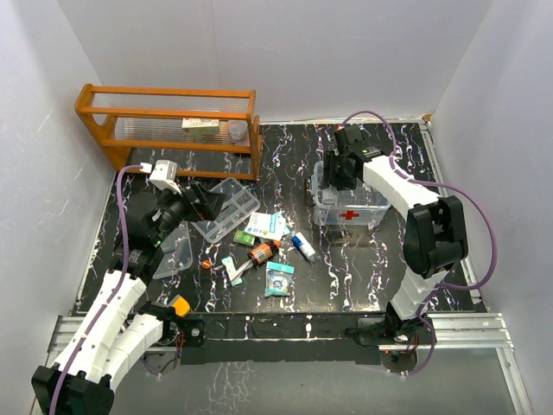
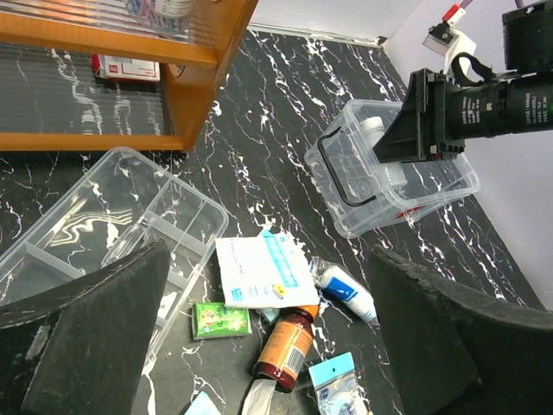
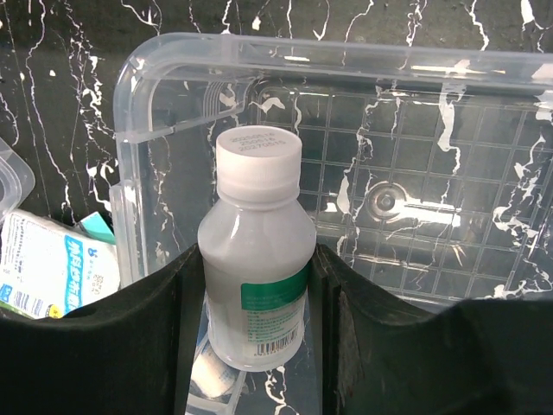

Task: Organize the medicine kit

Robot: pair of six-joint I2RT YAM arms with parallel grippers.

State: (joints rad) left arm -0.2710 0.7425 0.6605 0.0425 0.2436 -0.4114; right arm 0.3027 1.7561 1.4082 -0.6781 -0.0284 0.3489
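The medicine kit's clear box (image 1: 350, 207) with a red cross stands at the right, lid off. My right gripper (image 1: 339, 169) is shut on a white bottle (image 3: 257, 259) with a green label and holds it upright at the box's (image 3: 346, 60) left end. Whether the bottle touches the box floor I cannot tell. The clear divided tray insert (image 1: 226, 207) lies left of centre. My left gripper (image 2: 268, 259) is held open and empty by the tray insert, with loose items beyond it: a white packet (image 2: 259, 270), a brown bottle (image 2: 285, 346), a green box (image 2: 220, 320) and a blue-white roll (image 2: 346, 292).
An orange wooden rack (image 1: 173, 121) holding a small box stands at the back left. A clear flat plastic piece (image 1: 173, 251) lies partly under my left arm. A blue-topped sachet (image 1: 278, 278) lies near the front. White walls close in on three sides.
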